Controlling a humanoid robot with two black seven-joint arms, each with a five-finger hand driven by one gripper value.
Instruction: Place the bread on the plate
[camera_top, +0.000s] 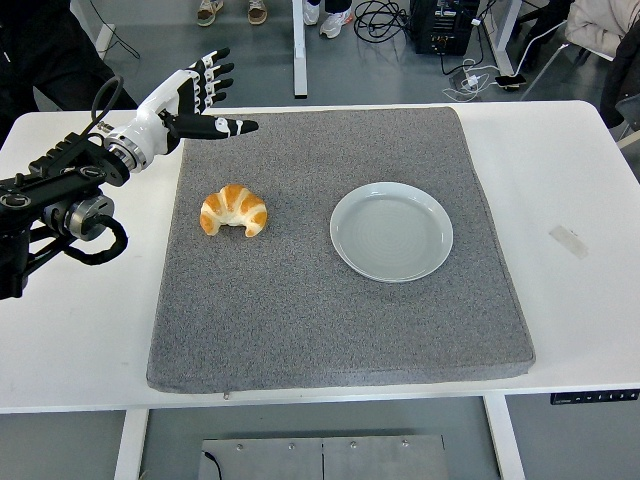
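Left robot hand, white-shelled with black-tipped fingers, is spread wide and holds nothing; it hangs over the far left corner of the grey textured foam mat, thumb pointing toward the mat's middle. The golden-brown curved croissant lies on the mat nearer the camera than the hand, well clear of it. The round pale grey-green ceramic plate sits to the croissant's right, apart from it and bare. The white bench carries all. Judged step: reach. Recommended: lower over the croissant's thick centre, close gently across its width to avoid crushing
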